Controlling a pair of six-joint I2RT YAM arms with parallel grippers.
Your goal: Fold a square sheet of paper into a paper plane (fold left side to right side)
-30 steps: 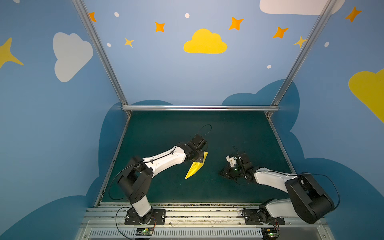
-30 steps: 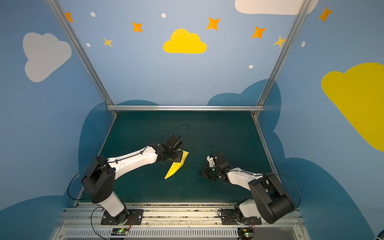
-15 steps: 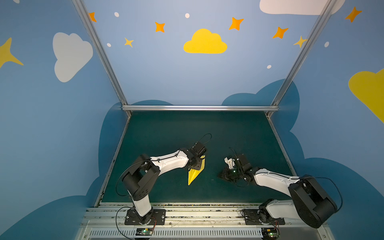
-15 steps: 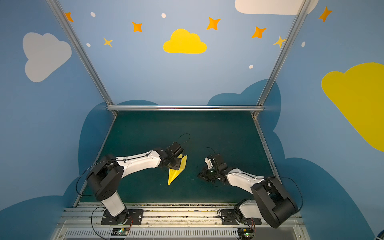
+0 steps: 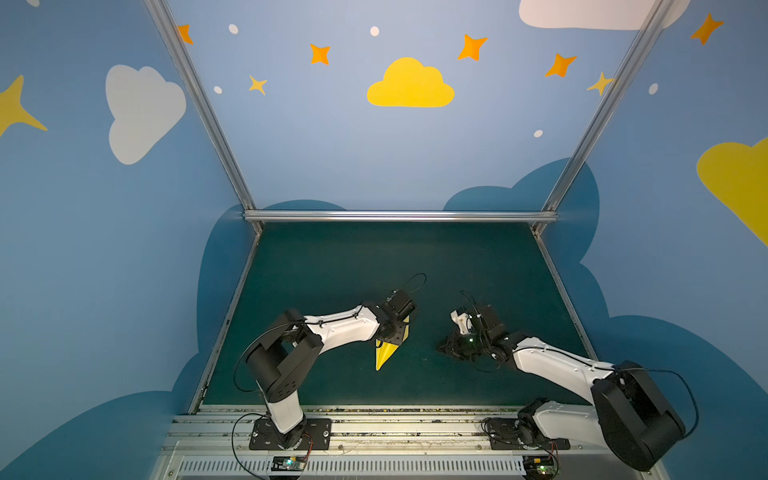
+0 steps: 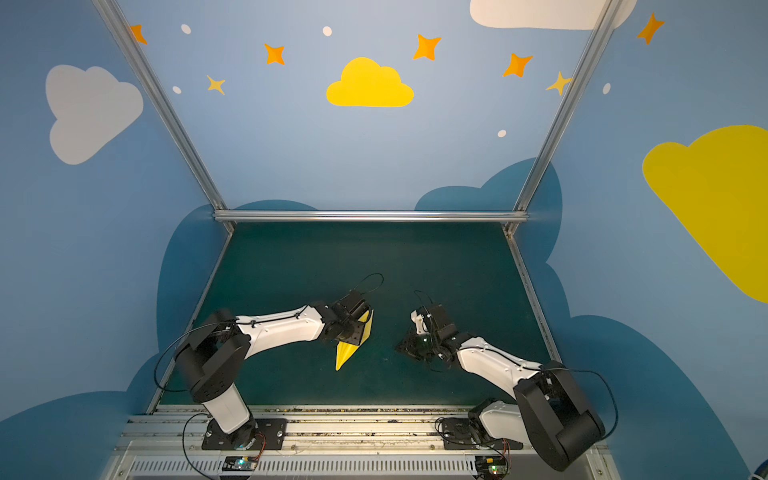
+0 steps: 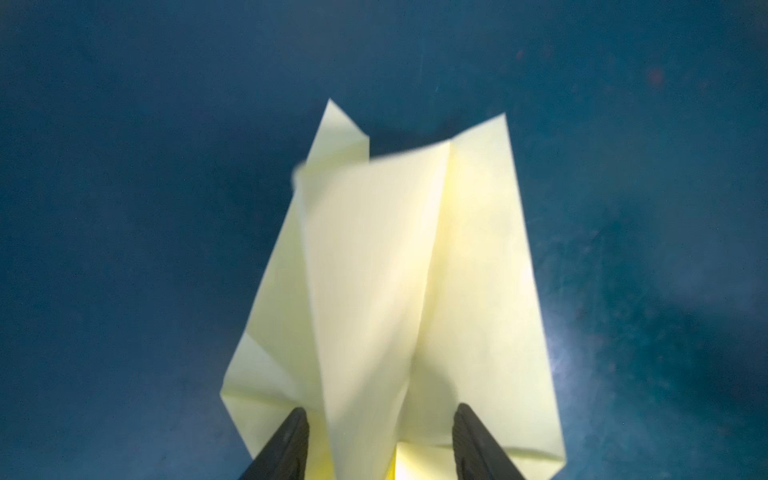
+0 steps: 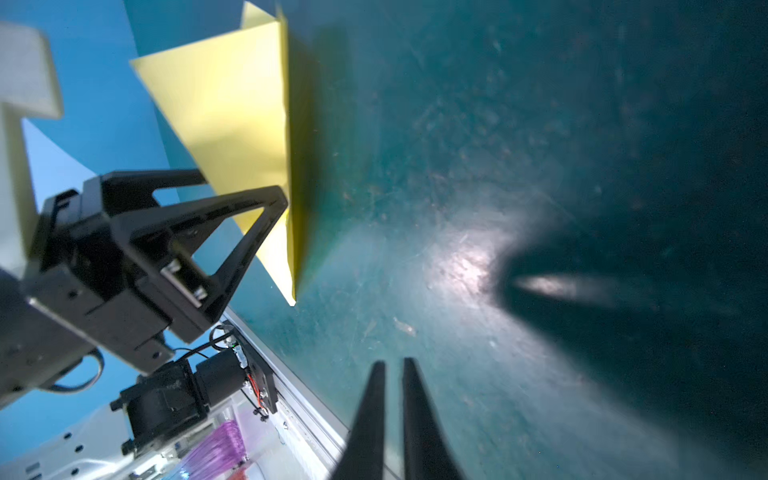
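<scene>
The square sheet of paper is folded into a pale yellow paper plane [image 5: 386, 353] [image 6: 347, 353]. It lies on the green mat [image 5: 332, 266] with its nose toward the front edge. My left gripper [image 5: 397, 334] [image 6: 355, 332] hangs over its tail end, open. In the left wrist view the plane [image 7: 395, 270] spreads out with its wings loose, and a raised centre fold runs between the two black fingers [image 7: 296, 440], which stand well apart. My right gripper [image 5: 451, 347] [image 6: 409, 347] [image 8: 392, 368] hangs above the mat to the right, apart from the plane [image 8: 232, 116], its fingers a narrow gap apart with nothing between them.
Aluminium rails [image 5: 399, 216] and blue painted walls enclose the mat at the back and both sides. Both arm bases sit on the front rail [image 5: 374, 428]. In the right wrist view a purple bundle [image 8: 216, 449] lies beyond the front edge.
My left gripper has opened and let go of the plane, which turned its nose toward the front and settled on the mat. My right gripper's fingers have parted slightly.
</scene>
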